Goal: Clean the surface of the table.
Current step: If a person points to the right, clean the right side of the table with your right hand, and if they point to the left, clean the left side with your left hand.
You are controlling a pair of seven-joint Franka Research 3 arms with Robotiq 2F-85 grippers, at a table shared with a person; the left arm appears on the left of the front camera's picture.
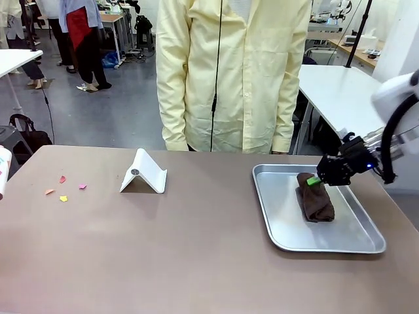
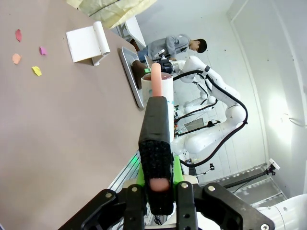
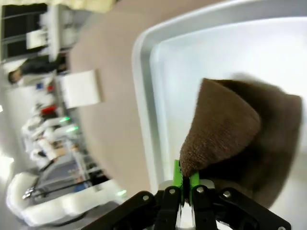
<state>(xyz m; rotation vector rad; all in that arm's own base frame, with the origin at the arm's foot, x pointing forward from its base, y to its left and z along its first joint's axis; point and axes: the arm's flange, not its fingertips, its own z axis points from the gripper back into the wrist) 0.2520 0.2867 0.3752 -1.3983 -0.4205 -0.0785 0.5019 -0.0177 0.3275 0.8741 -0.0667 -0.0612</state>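
Note:
The brown-grey table (image 1: 163, 255) carries several small coloured paper scraps (image 1: 64, 188) near its left side, also seen as scraps (image 2: 36, 71) from the left wrist. My right gripper (image 1: 315, 180) is shut on the top end of a folded brown cloth (image 1: 316, 204) that lies in the metal tray (image 1: 330, 242). From the right wrist, the gripper (image 3: 184, 184) pinches a raised fold of the cloth (image 3: 230, 124). My left gripper (image 2: 156, 191) is shut on the black handle of a white roller (image 2: 160, 88), whose white end (image 1: 3, 171) shows at the far left edge.
A white folded stand (image 1: 144, 173) sits on the table between the scraps and the tray. A person in a pale yellow coat (image 1: 236, 78) stands at the far edge. White-topped tables are behind.

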